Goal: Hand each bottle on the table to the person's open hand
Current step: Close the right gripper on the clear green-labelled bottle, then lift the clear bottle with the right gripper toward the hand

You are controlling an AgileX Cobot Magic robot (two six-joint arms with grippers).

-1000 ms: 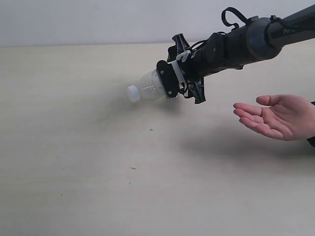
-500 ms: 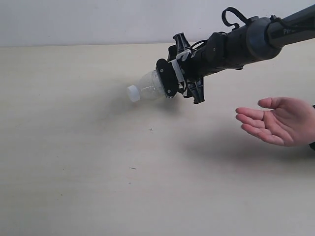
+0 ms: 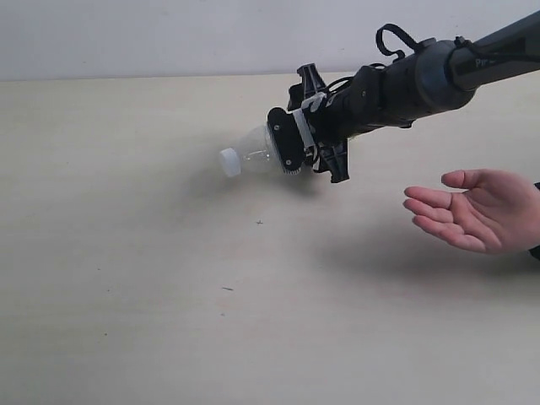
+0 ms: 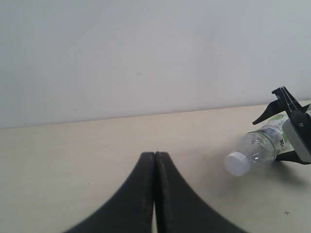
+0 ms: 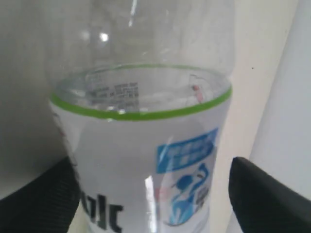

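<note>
Outside camera: my right jaws grip the bottle [image 3: 251,153] sideways above the table [image 3: 126,270], well apart from the open hand [image 3: 472,215]. Left camera: my left jaws are pressed together, holding nothing. Right camera: the bottle's label [image 5: 160,160] sits close between my pads [image 5: 34,199]. The bottle is smooth, so it might slip when I swing, or fall if I let go too soon.

Bright, even light; soft diffuse shadows; bottle [image 5: 146,160] blurry in wrist close-up.

bare lab-like setup: pale table [image 3: 126,253], blank wall [image 3: 169,34]
</note>
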